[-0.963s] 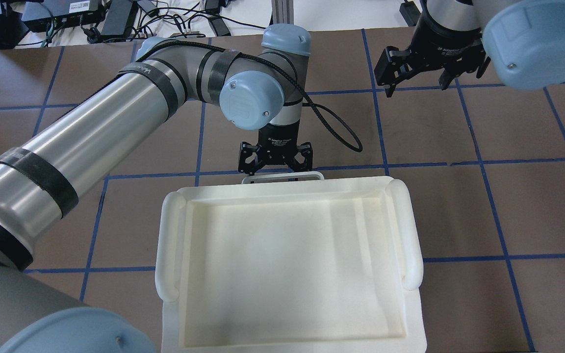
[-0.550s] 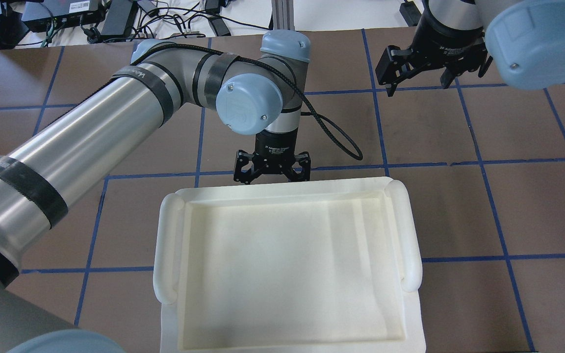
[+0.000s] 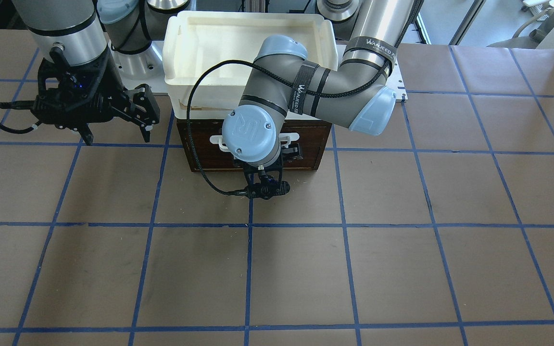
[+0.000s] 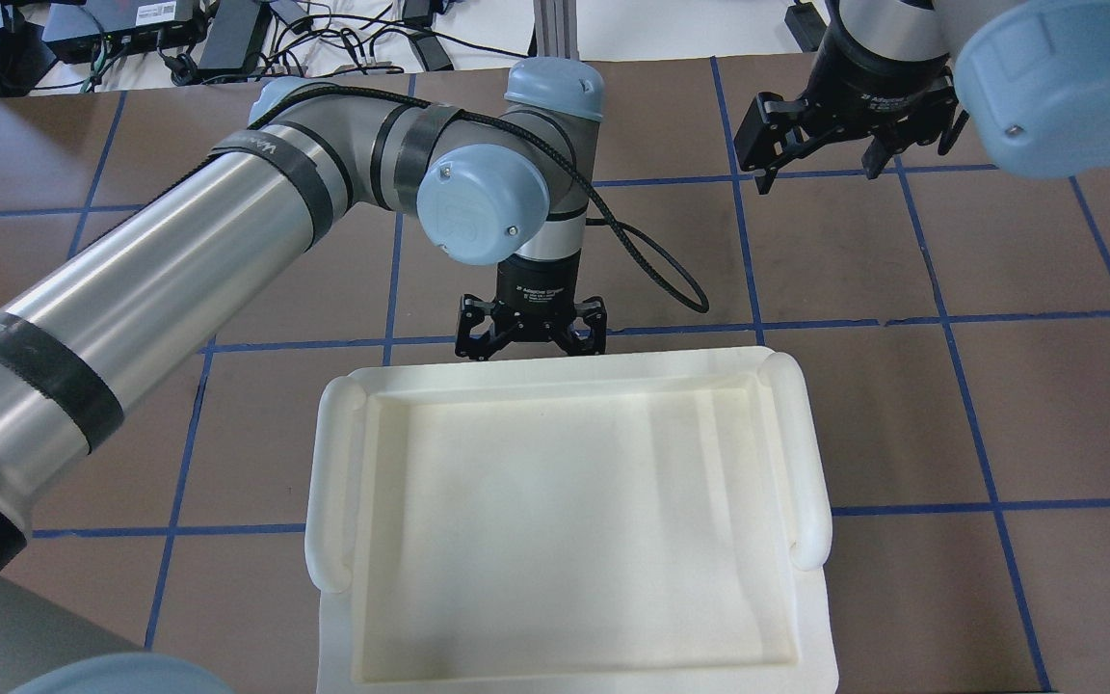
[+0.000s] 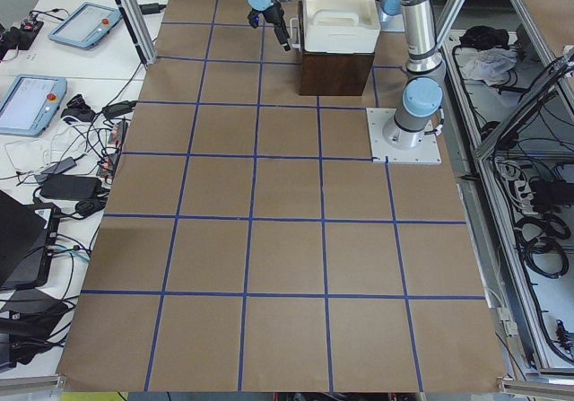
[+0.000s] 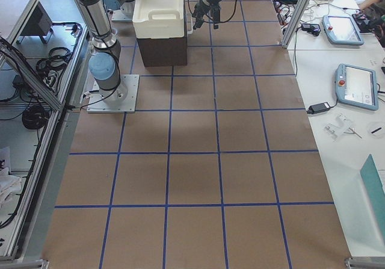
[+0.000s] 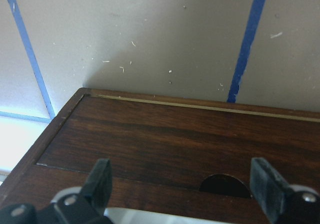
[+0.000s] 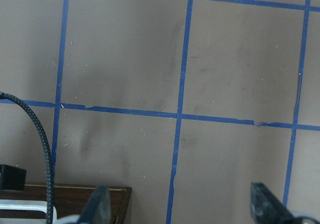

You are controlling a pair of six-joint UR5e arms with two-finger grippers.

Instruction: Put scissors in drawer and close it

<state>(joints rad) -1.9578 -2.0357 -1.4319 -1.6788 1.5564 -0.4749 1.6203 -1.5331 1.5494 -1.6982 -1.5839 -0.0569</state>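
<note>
The drawer (image 3: 205, 150) sits pushed in flush with its dark brown wooden cabinet. Its white bar handle (image 3: 219, 140) shows beside my left wrist. In the left wrist view the brown drawer front (image 7: 175, 134) fills the lower half. My left gripper (image 4: 529, 333) is open, right against the drawer front, its fingers (image 7: 102, 181) spread wide over the wood. My right gripper (image 4: 820, 169) is open and empty, hovering over bare table off to the cabinet's side, and it also shows in the front-facing view (image 3: 116, 134). The scissors are out of view.
A white plastic tray (image 4: 555, 371) rests on top of the cabinet and hides it from overhead. Brown table paper with blue tape grid lines (image 3: 248, 269) stretches in front. Cables and tablets lie beyond the table edges (image 5: 81, 114).
My left gripper has moved toward the cabinet. The white handle that stuck out past the tray edge is now hidden under it. The drawer has gone in. The right arm barely moved.
</note>
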